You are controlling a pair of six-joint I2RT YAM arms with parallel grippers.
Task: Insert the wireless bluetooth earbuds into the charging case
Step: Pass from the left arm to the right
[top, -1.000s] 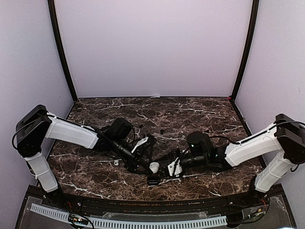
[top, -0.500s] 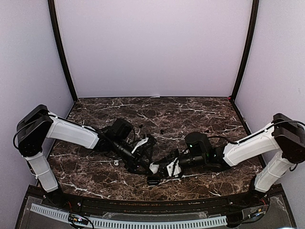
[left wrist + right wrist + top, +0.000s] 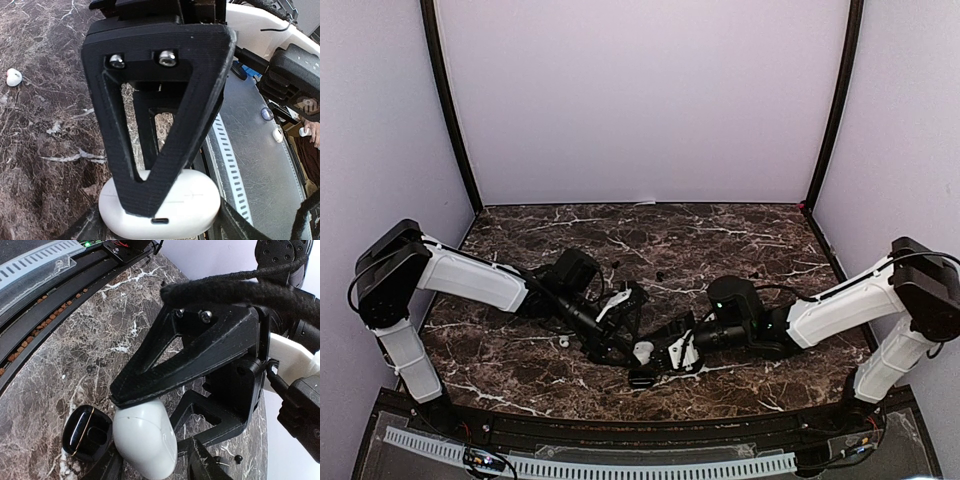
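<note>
My left jaws are pinching the white case [image 3: 192, 202], and my right jaws are part open around the same case crosswise — only the left pair grips it, near the front middle of the worktop [image 3: 45, 130]. The lid looks closed, with a thin seam running across the shell. A black case [image 3: 86, 434] lies on the worktop just beside it, toward the near edge. One white earbud [image 3: 13, 77] lies loose on the marble, well apart, off to my left. Tiny black earbuds [image 3: 239, 458] lie scattered farther back. Whether the white case rests on the worktop or hangs just above it, I cannot tell.
</note>
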